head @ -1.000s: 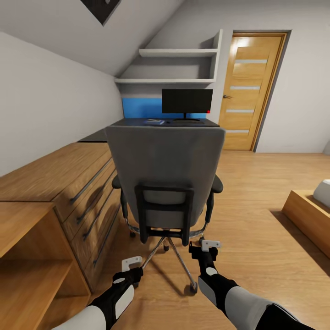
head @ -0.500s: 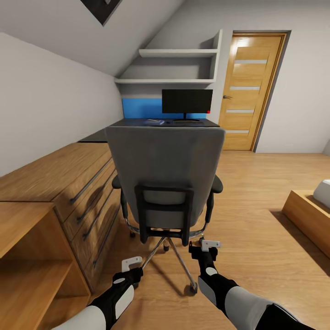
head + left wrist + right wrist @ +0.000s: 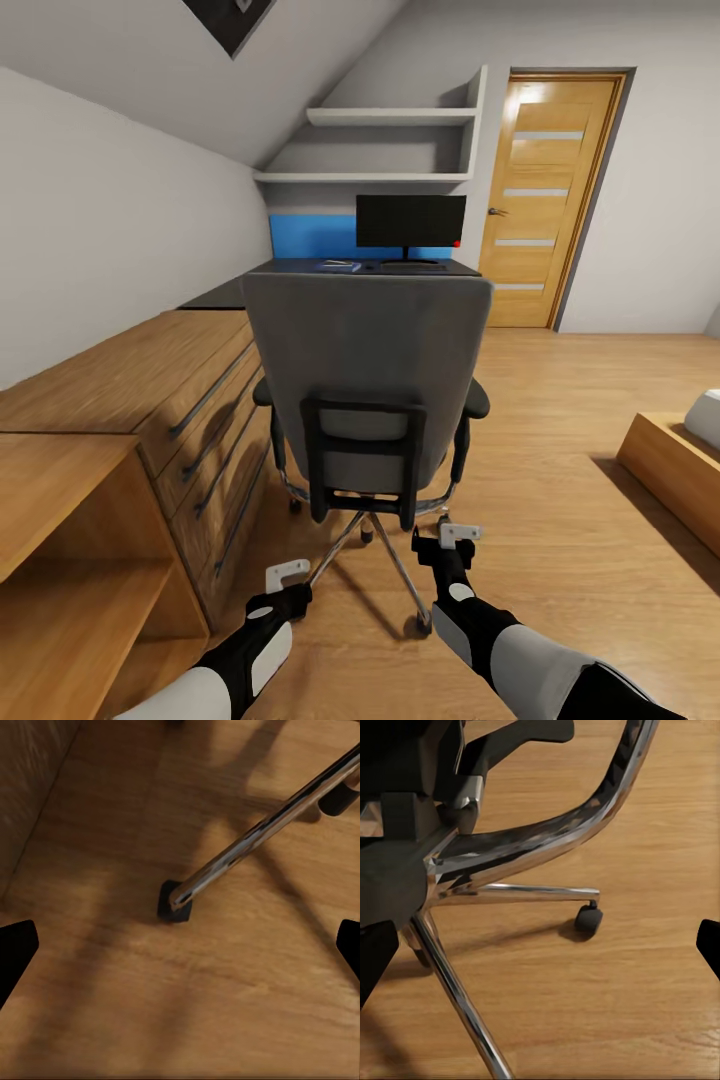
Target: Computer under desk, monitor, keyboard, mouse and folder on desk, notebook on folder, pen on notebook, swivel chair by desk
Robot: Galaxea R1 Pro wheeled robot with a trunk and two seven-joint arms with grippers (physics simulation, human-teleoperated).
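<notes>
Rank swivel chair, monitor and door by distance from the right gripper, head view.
1. swivel chair: directly ahead of the right gripper, its chrome base beside it.
2. monitor: on the desk beyond the chair.
3. door: far wall, right of the desk.

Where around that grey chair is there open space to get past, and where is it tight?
Open floor lies to the right of the swivel chair, bordered by the door and a low wooden platform. On the chair's left it is crowded: the wooden dresser leaves a narrow gap. The chrome legs spread near both tools, left and right.
</notes>
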